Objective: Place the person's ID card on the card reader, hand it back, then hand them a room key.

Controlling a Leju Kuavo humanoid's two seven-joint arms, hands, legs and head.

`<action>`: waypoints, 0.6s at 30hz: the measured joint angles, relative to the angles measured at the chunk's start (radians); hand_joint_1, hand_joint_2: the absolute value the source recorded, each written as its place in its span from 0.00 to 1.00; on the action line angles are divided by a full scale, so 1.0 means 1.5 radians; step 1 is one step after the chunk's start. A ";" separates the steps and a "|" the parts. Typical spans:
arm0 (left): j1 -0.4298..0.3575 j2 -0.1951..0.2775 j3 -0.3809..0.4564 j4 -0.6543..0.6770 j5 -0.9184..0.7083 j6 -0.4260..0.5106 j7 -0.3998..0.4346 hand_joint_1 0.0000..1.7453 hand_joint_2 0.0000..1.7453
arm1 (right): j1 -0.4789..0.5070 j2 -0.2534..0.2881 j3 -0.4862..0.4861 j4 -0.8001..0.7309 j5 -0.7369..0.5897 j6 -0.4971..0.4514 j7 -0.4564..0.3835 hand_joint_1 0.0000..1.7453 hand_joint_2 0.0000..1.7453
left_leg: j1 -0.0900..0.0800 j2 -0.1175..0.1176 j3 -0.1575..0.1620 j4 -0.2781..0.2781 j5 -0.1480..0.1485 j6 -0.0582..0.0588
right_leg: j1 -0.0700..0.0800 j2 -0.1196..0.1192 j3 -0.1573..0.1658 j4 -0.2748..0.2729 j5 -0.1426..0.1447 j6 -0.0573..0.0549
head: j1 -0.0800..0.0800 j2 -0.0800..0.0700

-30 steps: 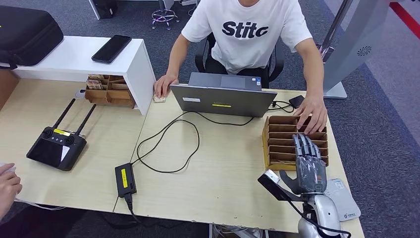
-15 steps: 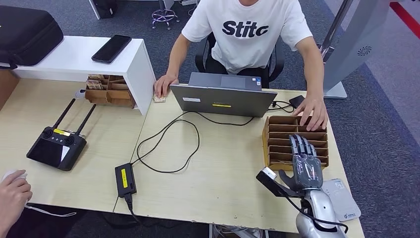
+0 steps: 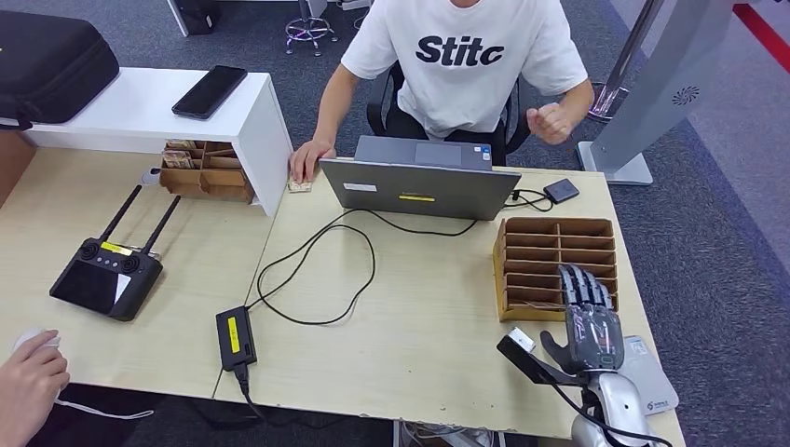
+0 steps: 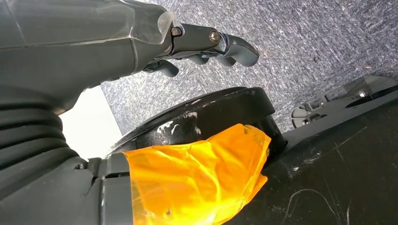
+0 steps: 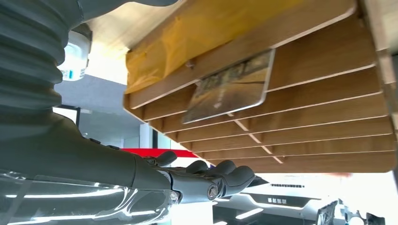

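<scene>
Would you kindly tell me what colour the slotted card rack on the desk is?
Light brown wood; the slotted card rack shows best in the head view.

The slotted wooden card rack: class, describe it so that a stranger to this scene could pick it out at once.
Start at the pale wooden table and find the grey laptop near its far edge. On the robot's right side of it lies the slotted wooden card rack, just beyond the robot's right hand. Its thin slats form rows of narrow slots; the similar rack under the white shelf is another one.

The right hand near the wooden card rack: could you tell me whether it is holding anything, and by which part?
Nothing is held. The right hand hovers with fingers extended over the near edge of the wooden card rack; a card sits in a slot, untouched.
</scene>
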 joint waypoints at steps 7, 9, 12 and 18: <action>0.000 0.000 0.000 0.000 0.001 0.000 -0.001 0.00 1.00 | 0.011 -0.004 -0.010 -0.010 0.003 0.000 -0.003 0.00 1.00 | 0.000 0.000 0.000 0.000 0.000 0.000 | 0.000 0.000 0.000 0.000 0.000 0.000 | 0.000 0.000; 0.000 0.000 0.000 0.000 0.002 0.000 -0.001 0.00 1.00 | 0.013 -0.004 -0.011 -0.012 0.004 0.000 -0.003 0.00 1.00 | 0.000 0.000 0.000 0.000 0.000 0.000 | 0.000 0.000 0.000 0.000 0.000 0.000 | 0.000 0.000; 0.000 0.000 0.000 0.000 0.002 0.000 -0.001 0.00 1.00 | 0.015 -0.004 -0.013 -0.014 0.005 0.000 -0.004 0.00 1.00 | 0.000 0.000 0.000 0.000 0.000 0.000 | 0.000 0.000 0.000 0.000 0.000 0.000 | 0.000 0.000; 0.000 0.000 0.000 0.000 0.002 0.000 -0.001 0.00 1.00 | 0.017 -0.004 -0.016 -0.023 0.006 0.000 -0.004 0.00 1.00 | 0.000 0.000 0.000 0.000 0.000 0.000 | 0.000 0.000 0.000 0.000 0.000 0.000 | 0.000 0.000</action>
